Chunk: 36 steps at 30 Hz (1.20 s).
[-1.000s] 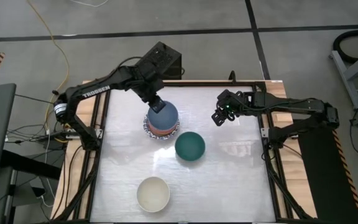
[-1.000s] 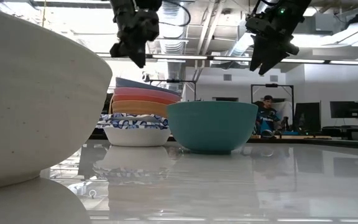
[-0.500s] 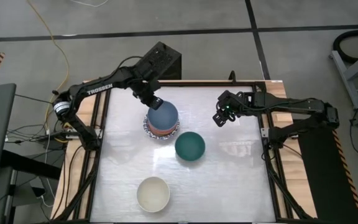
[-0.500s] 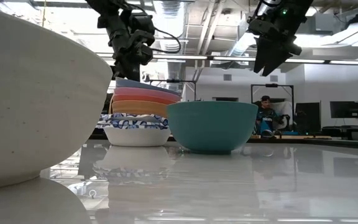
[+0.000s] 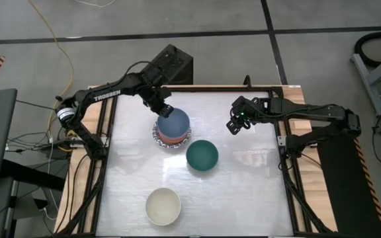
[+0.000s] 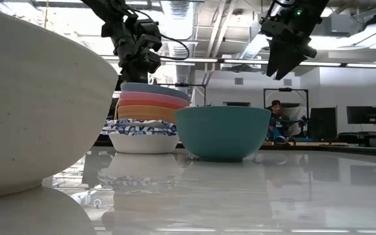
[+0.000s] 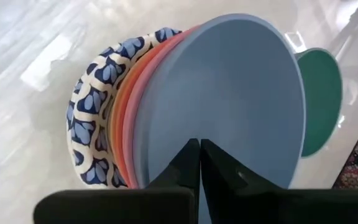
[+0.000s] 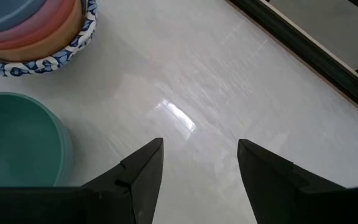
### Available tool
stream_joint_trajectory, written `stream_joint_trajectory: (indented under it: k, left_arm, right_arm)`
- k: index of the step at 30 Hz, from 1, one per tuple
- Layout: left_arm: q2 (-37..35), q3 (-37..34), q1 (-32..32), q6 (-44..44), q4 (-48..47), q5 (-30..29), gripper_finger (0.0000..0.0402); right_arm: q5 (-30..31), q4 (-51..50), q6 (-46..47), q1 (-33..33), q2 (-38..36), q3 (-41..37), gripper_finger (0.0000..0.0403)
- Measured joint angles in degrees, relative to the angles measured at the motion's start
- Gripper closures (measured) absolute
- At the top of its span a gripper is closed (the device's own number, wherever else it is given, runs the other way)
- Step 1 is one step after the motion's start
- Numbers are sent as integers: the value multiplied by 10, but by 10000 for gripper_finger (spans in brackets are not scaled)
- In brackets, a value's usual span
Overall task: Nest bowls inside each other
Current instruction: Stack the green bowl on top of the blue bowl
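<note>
Hovering left tool (image 5: 166,110) above bowl stack (image 5: 172,129)

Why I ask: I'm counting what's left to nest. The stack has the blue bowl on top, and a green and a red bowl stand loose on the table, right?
Not quite: the second loose bowl is cream, not red, as the high view shows. The rest holds: the blue bowl tops the stack and the green bowl stands loose on the table.

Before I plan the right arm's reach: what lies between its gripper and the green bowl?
Only bare table. In the high view nothing sits between the open right gripper and the green bowl.
</note>
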Motion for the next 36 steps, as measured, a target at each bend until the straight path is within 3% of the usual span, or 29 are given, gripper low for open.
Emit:
stream_joint_trajectory:
  k: [10,16,22,26,31,36]
  left_arm:
    - [-15,66,-13,-14,2,67,401]
    - [-20,141,-81,25,14,63,401]
    - [-19,165,-206,101,66,-17,372]
    - [-19,165,-278,166,93,-53,326]
    - [-9,165,-343,251,90,-147,264]
    - [22,164,-395,298,106,-162,234]
  right_arm:
    - [0,4,-28,0,0,0,175]
    - [1,20,-45,-4,0,0,175]
    - [3,32,-47,-17,0,0,175]
    - [3,38,-47,-25,0,0,175]
    - [2,38,-60,-30,0,0,175]
    - [1,38,-67,-30,0,0,175]
